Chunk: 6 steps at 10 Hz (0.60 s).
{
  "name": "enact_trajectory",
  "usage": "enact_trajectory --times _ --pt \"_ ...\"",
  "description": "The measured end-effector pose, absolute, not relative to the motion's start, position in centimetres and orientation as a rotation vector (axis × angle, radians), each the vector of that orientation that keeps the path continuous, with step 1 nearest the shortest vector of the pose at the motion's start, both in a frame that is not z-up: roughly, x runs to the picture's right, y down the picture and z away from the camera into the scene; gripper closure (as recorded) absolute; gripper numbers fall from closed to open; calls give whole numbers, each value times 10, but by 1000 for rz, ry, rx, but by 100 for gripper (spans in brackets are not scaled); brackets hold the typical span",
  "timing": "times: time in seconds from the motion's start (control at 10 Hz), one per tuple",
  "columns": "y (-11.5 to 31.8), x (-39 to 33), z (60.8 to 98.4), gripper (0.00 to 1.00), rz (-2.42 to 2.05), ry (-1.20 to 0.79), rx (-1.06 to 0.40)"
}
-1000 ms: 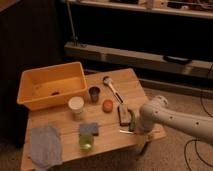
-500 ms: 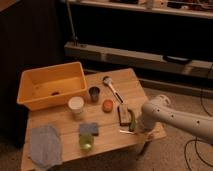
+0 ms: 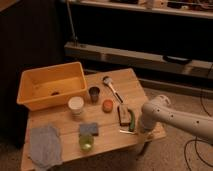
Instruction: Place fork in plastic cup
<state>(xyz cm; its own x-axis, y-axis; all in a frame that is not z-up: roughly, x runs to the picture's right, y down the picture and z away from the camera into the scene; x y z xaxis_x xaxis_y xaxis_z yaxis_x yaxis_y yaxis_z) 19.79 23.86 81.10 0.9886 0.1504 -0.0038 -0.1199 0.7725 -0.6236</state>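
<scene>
The fork point(image 3: 127, 132) is thin and silver and lies flat near the table's front right edge, just below a green curved object point(image 3: 132, 120). The plastic cup point(image 3: 86, 143) is short and lime green and stands upright near the front edge, left of the fork. My gripper point(image 3: 143, 129) is at the end of the white arm point(image 3: 165, 116), which reaches in from the right. It hangs low at the table's right edge, close to the right of the fork's end. The cup is well to the gripper's left.
A yellow bin point(image 3: 30, 92) takes up the back left. A white cup point(image 3: 76, 105), a dark metal cup point(image 3: 94, 93), an orange round object point(image 3: 107, 105), a long round-headed utensil point(image 3: 111, 88), a brown block point(image 3: 122, 114), a blue sponge point(image 3: 88, 129) and a grey cloth point(image 3: 45, 145) lie on the wooden table point(image 3: 135, 85).
The arm has shifted slightly right and up at its bend. The fork, the cup and the other things have not moved.
</scene>
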Motion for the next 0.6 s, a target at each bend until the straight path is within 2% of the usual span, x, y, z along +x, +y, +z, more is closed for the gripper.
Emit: enact_trajectory --times 0.6 --pt "242 199 813 49 146 -51 -680"
